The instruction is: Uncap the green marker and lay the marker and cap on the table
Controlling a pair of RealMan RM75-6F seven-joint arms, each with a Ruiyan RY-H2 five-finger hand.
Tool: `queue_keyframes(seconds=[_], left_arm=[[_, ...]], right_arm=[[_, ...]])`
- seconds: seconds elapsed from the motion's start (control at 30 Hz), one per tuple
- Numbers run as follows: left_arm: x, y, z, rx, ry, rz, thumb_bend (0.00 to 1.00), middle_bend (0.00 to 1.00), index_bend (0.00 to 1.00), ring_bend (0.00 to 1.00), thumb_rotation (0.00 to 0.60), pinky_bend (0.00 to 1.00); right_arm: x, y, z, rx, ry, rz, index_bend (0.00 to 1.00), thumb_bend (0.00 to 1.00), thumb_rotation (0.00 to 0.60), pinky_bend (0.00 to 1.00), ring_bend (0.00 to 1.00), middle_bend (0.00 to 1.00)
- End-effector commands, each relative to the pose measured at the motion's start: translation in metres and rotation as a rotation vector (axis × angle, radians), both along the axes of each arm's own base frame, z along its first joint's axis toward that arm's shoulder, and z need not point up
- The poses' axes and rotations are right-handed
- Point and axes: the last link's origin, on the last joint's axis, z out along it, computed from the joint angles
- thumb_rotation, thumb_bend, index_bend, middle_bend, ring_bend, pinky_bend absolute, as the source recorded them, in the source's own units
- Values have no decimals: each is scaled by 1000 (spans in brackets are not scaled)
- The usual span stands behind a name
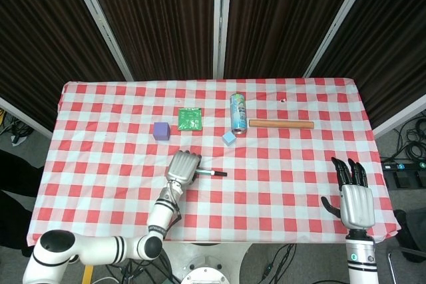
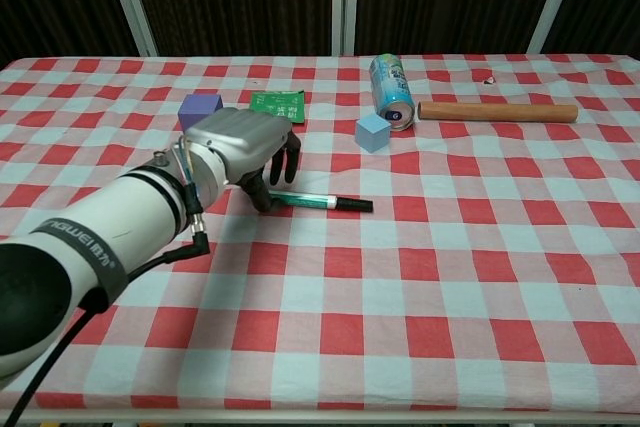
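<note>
The green marker [image 2: 318, 202] lies flat on the checked tablecloth, its green end to the left and its black end to the right. In the head view only the right part of the marker [image 1: 213, 173] shows past the hand. My left hand [image 2: 245, 143] hangs over the marker's left end with its fingers [image 2: 281, 166] pointing down and apart, right at the green end. Whether they touch it I cannot tell. From above, the left hand [image 1: 183, 167] covers that end. My right hand [image 1: 355, 201] is held open in the air near the table's front right edge, far from the marker.
Behind the marker are a purple cube [image 2: 200, 107], a green card [image 2: 277, 102], a light blue cube [image 2: 373, 132], a can on its side [image 2: 391, 89] and a wooden rod [image 2: 497, 111]. The table [image 2: 400, 327] drops off at the front edge.
</note>
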Motion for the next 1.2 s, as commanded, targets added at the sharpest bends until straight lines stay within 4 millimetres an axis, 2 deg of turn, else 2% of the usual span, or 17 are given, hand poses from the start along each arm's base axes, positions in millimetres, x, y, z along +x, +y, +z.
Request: queue_keyframes(seconds=[0.03,0.47,0.8,1.2], left_arm=[[1,0,-2,12,48,-22,303,482,476,430,600,496],[-1,0,-9,2,107,-26,311,510,499,453,600,506],[-1,2,-13,0,104,-17,387,535,525,478,600,522],[10,2,4,37,0,-41,432,594,587,540,600,572]], right_arm=[[-1,0,-1,3,-2,-2,92,64,600,13,0,135],[-6,0,-4,6,-10,-14,92,65,600,13,0,134],[-8,0,-4,6,-12,-18,92,66,600,13,0,134],[-2,-2,-1,3,-4,4,92,65,600,14,0,139]])
